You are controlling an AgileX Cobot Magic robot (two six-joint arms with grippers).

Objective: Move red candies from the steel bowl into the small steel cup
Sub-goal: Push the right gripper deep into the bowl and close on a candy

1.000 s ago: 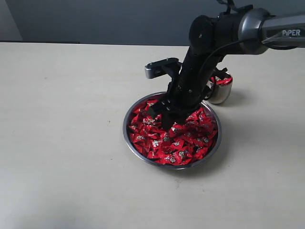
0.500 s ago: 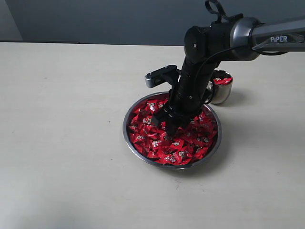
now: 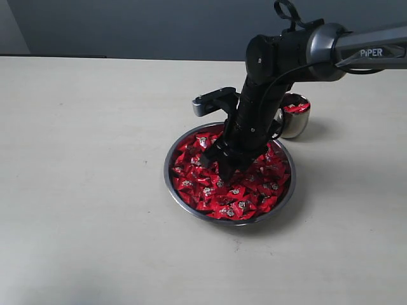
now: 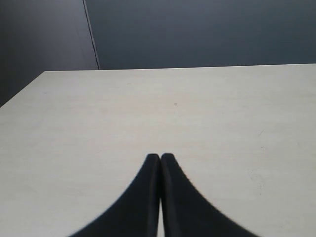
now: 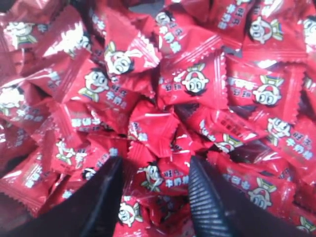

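Observation:
The steel bowl [image 3: 179,190] sits mid-table, heaped with red candies [image 3: 245,194]. My right gripper [image 3: 224,166] is down in that heap, open, its two dark fingers [image 5: 101,197] astride a candy [image 5: 165,178] with a cartoon face; the wrappers [image 5: 195,81] fill the right wrist view. Behind the bowl to the right stands the small steel cup [image 3: 296,122], with red candies [image 3: 296,107] showing at its mouth. My left gripper [image 4: 160,158] is shut, empty, above bare tabletop, and is absent from the exterior view.
The right arm [image 3: 299,47] reaches in from the upper right, crossing in front of the cup's left side. A pale tabletop [image 3: 82,159] surrounds the bowl, with a dark wall [image 3: 127,25] behind.
The right arm swung a little upright and settled its fingers lower into the candies than they were one second ago. The bowl and cup have stayed put.

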